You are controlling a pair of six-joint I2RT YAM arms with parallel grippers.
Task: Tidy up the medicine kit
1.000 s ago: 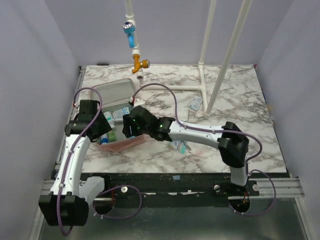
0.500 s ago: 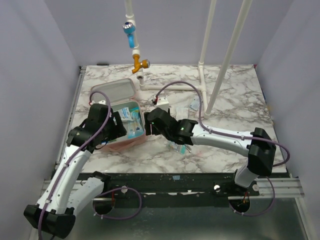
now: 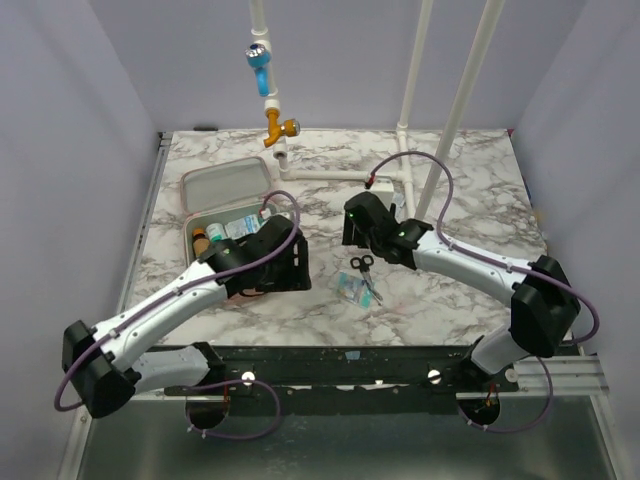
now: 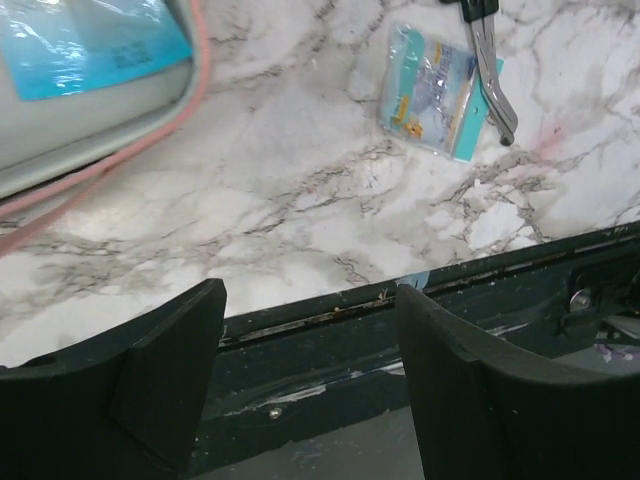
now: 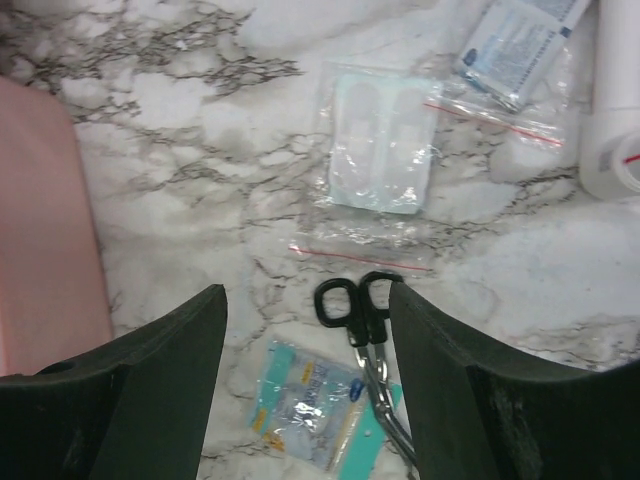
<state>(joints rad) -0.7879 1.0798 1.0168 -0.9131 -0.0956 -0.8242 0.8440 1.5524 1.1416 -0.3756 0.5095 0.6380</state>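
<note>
The pink medicine kit [image 3: 226, 184] lies open at the left of the table, grey lid flat behind its base. Small bottles [image 3: 206, 239] and blue packets [image 3: 241, 227] lie in the base. My left gripper [image 3: 291, 264] is open and empty, well above the table's front edge by the kit's near right corner [image 4: 188, 70]. My right gripper [image 3: 352, 222] is open and empty above black-handled scissors [image 5: 358, 308] and a blue packet [image 5: 303, 412]. The kit's pink side [image 5: 40, 250] shows at the left of the right wrist view. Scissors [image 3: 362, 265] and packet [image 3: 356, 288] lie right of the kit.
A clear zip bag with a pale teal item [image 5: 382, 150] and a white-blue packet [image 5: 512, 38] lie beyond the scissors. White pipe uprights [image 3: 432, 150] and a pipe base [image 5: 618, 110] stand at the back right. The dark table-edge rail [image 4: 400, 330] is under my left gripper.
My left arm has swung from the kit's left side across to its near right corner. My right arm has pulled back from the kit to the right, over the scissors.
</note>
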